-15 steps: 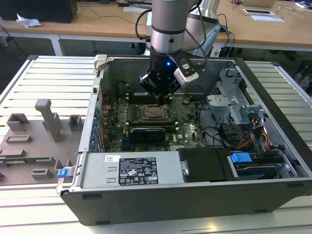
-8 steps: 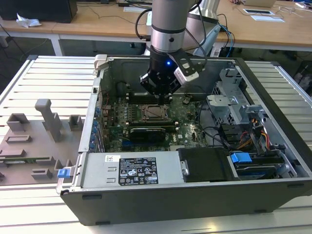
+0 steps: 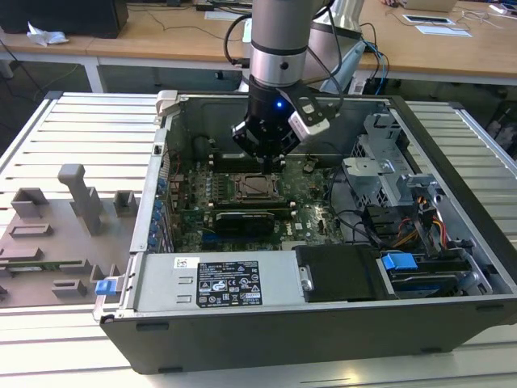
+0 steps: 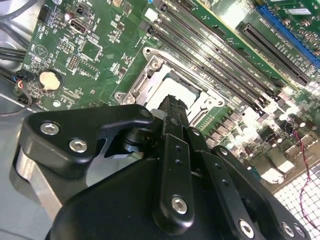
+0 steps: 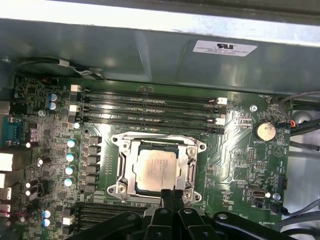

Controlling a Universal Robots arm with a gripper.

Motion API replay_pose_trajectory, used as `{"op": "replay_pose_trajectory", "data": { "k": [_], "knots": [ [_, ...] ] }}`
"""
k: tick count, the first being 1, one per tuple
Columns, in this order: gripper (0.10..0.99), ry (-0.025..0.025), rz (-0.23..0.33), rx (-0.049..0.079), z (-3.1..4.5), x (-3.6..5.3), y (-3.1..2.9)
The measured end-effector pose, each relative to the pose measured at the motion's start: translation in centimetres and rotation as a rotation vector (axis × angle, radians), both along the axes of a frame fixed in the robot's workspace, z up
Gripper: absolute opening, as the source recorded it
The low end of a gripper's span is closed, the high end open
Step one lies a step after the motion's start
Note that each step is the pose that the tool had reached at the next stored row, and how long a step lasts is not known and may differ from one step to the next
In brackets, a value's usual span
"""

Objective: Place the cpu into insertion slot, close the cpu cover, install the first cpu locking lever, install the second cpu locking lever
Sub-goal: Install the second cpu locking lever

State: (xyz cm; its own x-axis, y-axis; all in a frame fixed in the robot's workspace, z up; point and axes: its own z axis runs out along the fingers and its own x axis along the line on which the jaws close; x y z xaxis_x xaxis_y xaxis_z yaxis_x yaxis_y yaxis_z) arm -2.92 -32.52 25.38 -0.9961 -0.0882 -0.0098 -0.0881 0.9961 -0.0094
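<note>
In the exterior view you see the end effector (image 3: 271,160) lowered into the open computer case (image 3: 452,267), hanging directly over the insertion slot (image 3: 260,187) on the motherboard (image 3: 311,206). From here the socket sits just below and in front of the tips, close but not clearly touched. You cannot judge the fingers' spread from this angle.

In the second wrist view the black fingers (image 4: 172,145) run together into one narrow tip, so you may take the end effector as clenched with nothing between the tips. The tip lies over the near edge of the socket, with the cpu cover (image 4: 150,75) spreading beyond it. The memory slots (image 4: 220,60) lie farther off past the socket.

In the first wrist view the cpu (image 5: 156,169) already rests in the insertion slot, its silvery top showing through the window of the cpu cover (image 5: 159,142), which appears to lie flat around it. So placing looks done and the cover looks down. The fingertips (image 5: 172,196) meet just at the socket's nearest edge. You cannot make out whether either locking lever is latched.
</note>
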Motion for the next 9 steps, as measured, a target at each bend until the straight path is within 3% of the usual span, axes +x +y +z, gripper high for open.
{"op": "replay_pose_trajectory", "data": {
  "k": [3, 7, 9],
  "knots": [
    [0.106, -0.0001, 0.000, 0.000, -0.01, 0.00, -0.46],
    [0.106, -0.0001, 0.000, 0.000, -0.02, 0.00, -2.11],
    [0.106, -0.0001, 0.000, 0.000, -0.02, 0.00, -2.61]
  ]
}}
